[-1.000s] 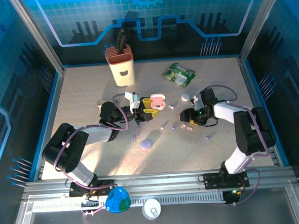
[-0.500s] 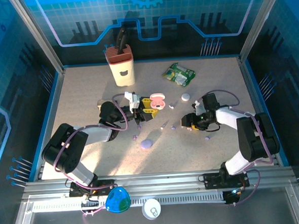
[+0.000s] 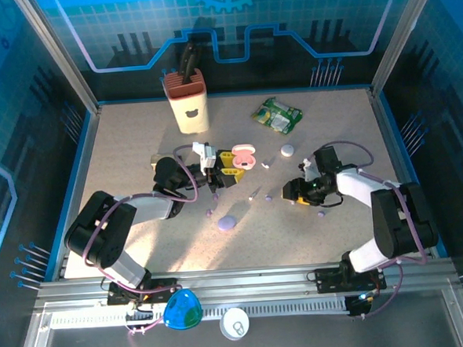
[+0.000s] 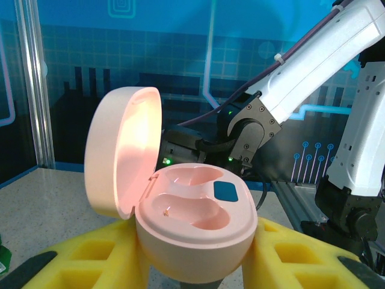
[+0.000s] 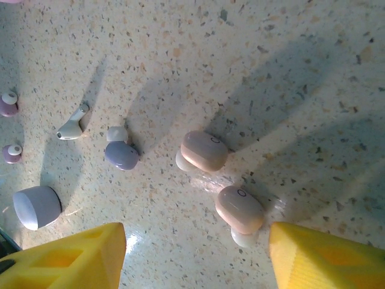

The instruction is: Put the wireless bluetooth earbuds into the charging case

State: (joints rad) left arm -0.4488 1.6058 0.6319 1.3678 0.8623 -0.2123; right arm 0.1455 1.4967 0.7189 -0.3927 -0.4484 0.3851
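Note:
The pink charging case [image 4: 192, 226] stands open, lid [image 4: 123, 150] up, both wells bare. My left gripper [image 4: 198, 268] is shut on its base with yellow fingers [image 4: 90, 259]; in the top view the case [image 3: 244, 157] sits at mid table. Two pinkish earbuds [image 5: 204, 150] [image 5: 239, 209] lie on the table under my right gripper [image 5: 197, 256], which is open. The nearer earbud is just inside its right finger [image 5: 328, 256], untouched. A lilac earbud [image 5: 121, 155] and a white stemmed one [image 5: 71, 127] lie to the left. From above, the right gripper [image 3: 295, 191] hovers right of centre.
A beige tool holder [image 3: 188, 104] stands at the back and a green packet [image 3: 277, 116] lies at the back right. A purple pebble case [image 3: 227, 222] and a white one [image 3: 287, 149] lie on the table. Loose lilac bits [image 3: 321, 213] [image 3: 209, 213] are scattered around.
My right gripper has shifted slightly toward the near edge over the pinkish earbuds, and its jaws have narrowed a little. The left arm and the case have stayed still.

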